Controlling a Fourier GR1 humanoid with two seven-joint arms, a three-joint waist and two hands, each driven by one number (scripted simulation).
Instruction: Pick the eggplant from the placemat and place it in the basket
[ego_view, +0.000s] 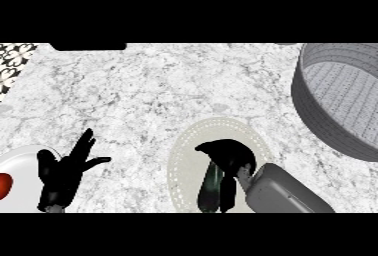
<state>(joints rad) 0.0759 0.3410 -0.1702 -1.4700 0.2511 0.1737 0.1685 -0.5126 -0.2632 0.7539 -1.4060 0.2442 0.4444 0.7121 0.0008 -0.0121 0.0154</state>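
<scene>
— What's on the bench (155, 95), biggest first?

— One grey basket (336, 100) at far right, one oval placemat (193, 150), one white plate (22, 165) at left, one eggplant (212, 187).

— Where's the eggplant?

— On the placemat, long axis running near to far, right beneath the right robot hand (227, 155), whose fingers curl down over its far end. That hand is nearer.

— The left robot hand (63, 172)?

— Resting open by the plate, holding nothing.

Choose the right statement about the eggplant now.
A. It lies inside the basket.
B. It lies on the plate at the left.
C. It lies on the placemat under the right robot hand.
C: the eggplant lies on the placemat, with the right robot hand curled over its top, and the basket stands apart.
</scene>
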